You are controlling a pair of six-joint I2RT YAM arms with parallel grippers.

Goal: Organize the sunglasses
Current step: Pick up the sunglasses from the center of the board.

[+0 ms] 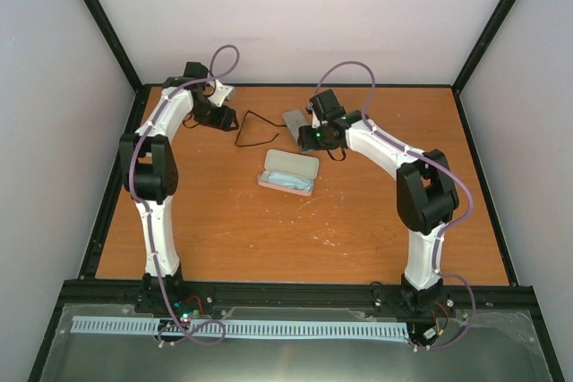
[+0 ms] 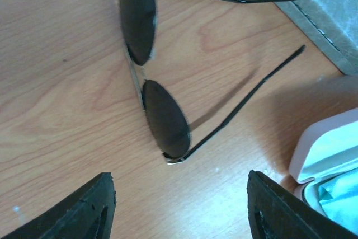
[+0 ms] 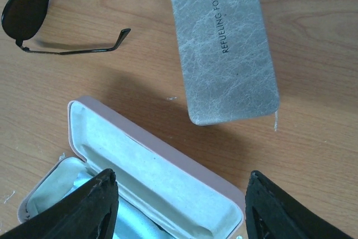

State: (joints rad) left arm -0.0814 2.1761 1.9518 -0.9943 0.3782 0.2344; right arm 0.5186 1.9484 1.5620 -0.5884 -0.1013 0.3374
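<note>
Orange-brown wooden table (image 1: 295, 230), everything bunched at the far side. The pale pink oblong case (image 1: 294, 164) lies lid-open with a light-blue cloth (image 1: 286, 182) inside. Ready for loading, I'd guess. The right gripper (image 3: 182, 194) hovers over it, jaws apart and empty. The grey marbled flat case (image 3: 226, 43) sits shut just behind. The thin black-framed sunglasses (image 2: 151, 76) lie on the wood, arms unfolded, one tip at the grey case's edge. The left gripper (image 2: 182, 194) is above them, jaws wide, holding nothing.

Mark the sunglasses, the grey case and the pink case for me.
sunglasses (image 2: 166, 118): left wrist view, on the lower dark lens.
grey case (image 3: 226, 43): right wrist view, on its closed top face.
pink case (image 3: 151, 166): right wrist view, on the open lid's pale lining.
</note>
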